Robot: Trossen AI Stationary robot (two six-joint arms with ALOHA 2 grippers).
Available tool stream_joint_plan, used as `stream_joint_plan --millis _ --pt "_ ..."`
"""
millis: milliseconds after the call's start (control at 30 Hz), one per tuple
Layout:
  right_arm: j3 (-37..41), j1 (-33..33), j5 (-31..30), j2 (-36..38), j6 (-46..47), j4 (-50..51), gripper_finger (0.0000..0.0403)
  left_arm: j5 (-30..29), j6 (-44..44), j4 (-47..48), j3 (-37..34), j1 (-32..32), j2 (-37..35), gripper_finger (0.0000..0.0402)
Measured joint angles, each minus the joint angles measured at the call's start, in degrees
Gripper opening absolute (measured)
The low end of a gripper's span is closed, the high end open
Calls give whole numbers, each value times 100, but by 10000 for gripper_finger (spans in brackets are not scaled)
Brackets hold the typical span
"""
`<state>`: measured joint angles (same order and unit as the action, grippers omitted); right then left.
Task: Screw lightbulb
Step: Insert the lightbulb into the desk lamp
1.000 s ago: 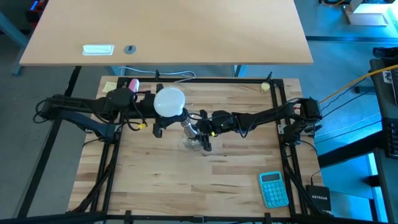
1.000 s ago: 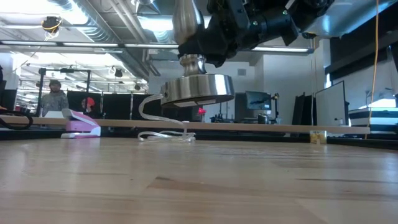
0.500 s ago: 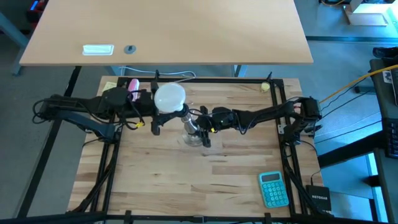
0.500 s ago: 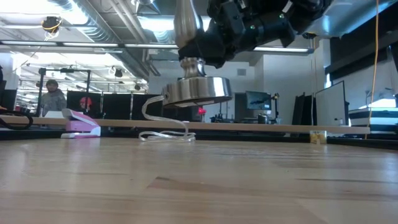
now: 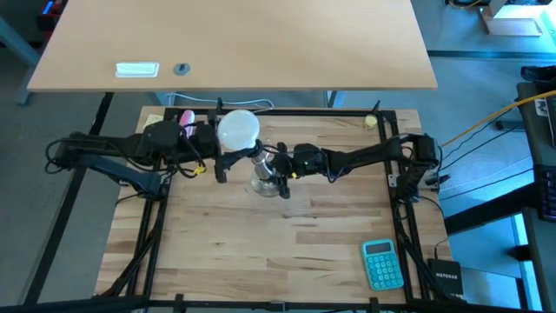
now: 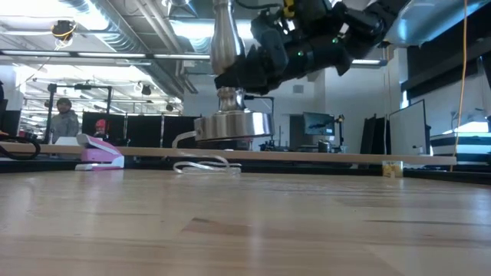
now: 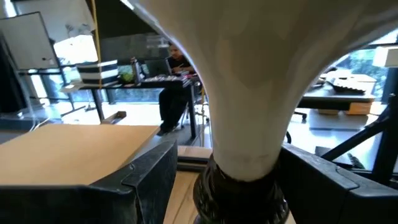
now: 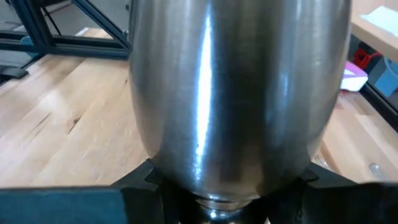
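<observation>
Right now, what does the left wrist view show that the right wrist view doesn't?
Only the left wrist view shows the white lightbulb, its neck sitting in a dark socket collar between the left fingers. Only the right wrist view shows the shiny metal stand body, gripped low down by the right fingers. Both show the wooden table and the room beyond.

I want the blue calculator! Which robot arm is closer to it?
The right one. Its end effector grips the metal socket stand mid-table, up and left of the calculator. The left end effector, holding the lightbulb, is farther away.
</observation>
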<state>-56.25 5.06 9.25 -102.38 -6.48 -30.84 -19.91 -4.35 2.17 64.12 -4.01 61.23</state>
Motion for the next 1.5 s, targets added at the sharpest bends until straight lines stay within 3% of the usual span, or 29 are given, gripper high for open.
stream_joint_plan --millis 733,1133,1500 --pt "0 269 234 -182 188 -594 162 -365 386 797 -15 -11 -357 249" --pt "0 494 -87 -164 120 -682 162 -1516 108 222 -9 -250 -335 249" --pt "2 511 -91 -639 28 -1404 162 -3047 15 -115 -11 -1033 37 249"
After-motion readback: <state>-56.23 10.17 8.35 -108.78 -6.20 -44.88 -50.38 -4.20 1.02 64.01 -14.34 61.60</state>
